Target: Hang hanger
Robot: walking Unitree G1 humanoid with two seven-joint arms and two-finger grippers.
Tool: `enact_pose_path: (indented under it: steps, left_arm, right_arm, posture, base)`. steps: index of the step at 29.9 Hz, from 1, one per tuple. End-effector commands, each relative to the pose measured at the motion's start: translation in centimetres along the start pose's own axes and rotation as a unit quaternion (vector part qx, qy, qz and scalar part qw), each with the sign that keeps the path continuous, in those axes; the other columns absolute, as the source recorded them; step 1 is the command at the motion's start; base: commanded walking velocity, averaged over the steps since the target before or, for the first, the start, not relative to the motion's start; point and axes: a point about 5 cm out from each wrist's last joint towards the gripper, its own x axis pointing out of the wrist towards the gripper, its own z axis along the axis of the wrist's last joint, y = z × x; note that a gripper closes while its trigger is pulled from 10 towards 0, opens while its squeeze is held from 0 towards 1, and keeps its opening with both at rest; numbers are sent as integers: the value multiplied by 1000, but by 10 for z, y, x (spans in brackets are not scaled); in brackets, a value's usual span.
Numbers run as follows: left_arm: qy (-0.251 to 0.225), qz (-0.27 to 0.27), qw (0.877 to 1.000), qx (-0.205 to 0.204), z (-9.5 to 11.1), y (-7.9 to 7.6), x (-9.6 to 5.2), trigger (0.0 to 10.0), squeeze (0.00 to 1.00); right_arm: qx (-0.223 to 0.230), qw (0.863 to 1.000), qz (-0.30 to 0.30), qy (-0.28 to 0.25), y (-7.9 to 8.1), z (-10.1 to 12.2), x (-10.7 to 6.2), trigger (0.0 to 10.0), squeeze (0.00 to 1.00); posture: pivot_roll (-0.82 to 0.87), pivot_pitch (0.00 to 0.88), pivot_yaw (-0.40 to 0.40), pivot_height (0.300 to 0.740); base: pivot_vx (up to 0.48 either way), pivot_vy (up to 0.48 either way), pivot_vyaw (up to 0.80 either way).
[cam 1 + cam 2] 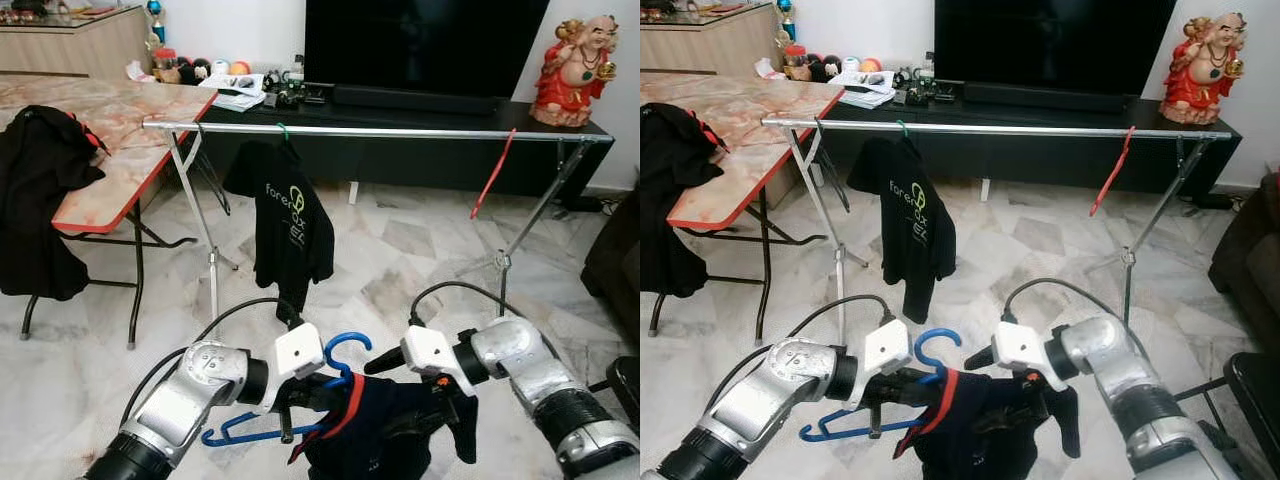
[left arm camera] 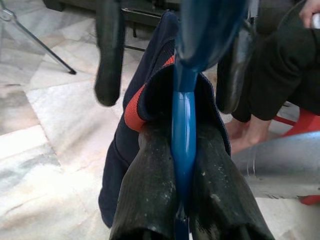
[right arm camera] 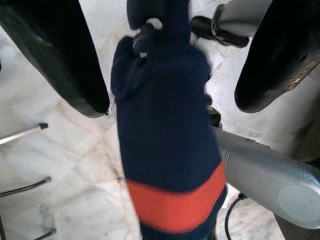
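Observation:
A blue plastic hanger [image 1: 345,350] carries a navy shirt [image 1: 390,430] with a red collar, low in front of me. My left gripper [image 2: 182,150] is shut on the hanger's blue neck [image 2: 184,125], just below the hook. My right gripper [image 3: 170,105] is open, its wide-spread fingers [image 3: 60,60] on either side of the navy shirt near its red collar [image 3: 165,135]. The silver clothes rail [image 1: 400,131] stands ahead, above and beyond both grippers. A black T-shirt [image 1: 290,225] hangs from its left part and an empty red hanger [image 1: 493,175] from its right part.
A marble-topped folding table [image 1: 110,130] with a black garment [image 1: 40,200] draped over it stands at the left. Behind the rail are a black TV cabinet [image 1: 420,160] and a red figurine [image 1: 575,70]. A dark sofa [image 1: 615,260] is at the right. A person's bare feet [image 2: 245,135] are close by.

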Motion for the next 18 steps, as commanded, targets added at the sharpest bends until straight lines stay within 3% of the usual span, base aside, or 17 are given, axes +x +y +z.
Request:
enact_pose_path:
  steps: [1, 7, 8, 10, 11, 18]
  left_arm:
    - [-15, -9, 999, 27, 15, 1, -1, 10000, 0]
    - [-20, -13, 999, 28, 18, -1, 2, 10000, 0]
    - [-19, -13, 999, 28, 18, -1, 2, 10000, 0]
    - [-19, -13, 999, 29, 18, -1, 3, 10000, 0]
    - [-19, -13, 999, 29, 18, -1, 3, 10000, 0]
    - [-23, -19, 999, 28, 19, -3, 4, 10000, 0]
  right_arm:
    - [-2, 1000, -8, -3, 0, -1, -1, 10000, 0]
    - [6, 1000, -16, -14, -1, -2, 2, 10000, 0]
    - [8, 1000, -10, -16, 0, -2, 2, 2118, 0]
    - [8, 1000, -9, -17, 0, -2, 2, 2118, 0]
    - [11, 1000, -6, -18, 0, -2, 1, 0, 0]
    - [14, 1000, -10, -16, 0, -4, 3, 0, 0]
  posture:
    - [66, 0, -70, 740]
    - [65, 0, -73, 740]
    - [63, 0, -74, 740]
    - [63, 0, -74, 740]
    - [62, 0, -74, 740]
    - [58, 0, -68, 740]
  base:
    - [0, 0, 0]
    - [0, 0, 0]
    - [0, 0, 0]
    - [0, 0, 0]
    - [0, 0, 0]
    - [0, 0, 0]
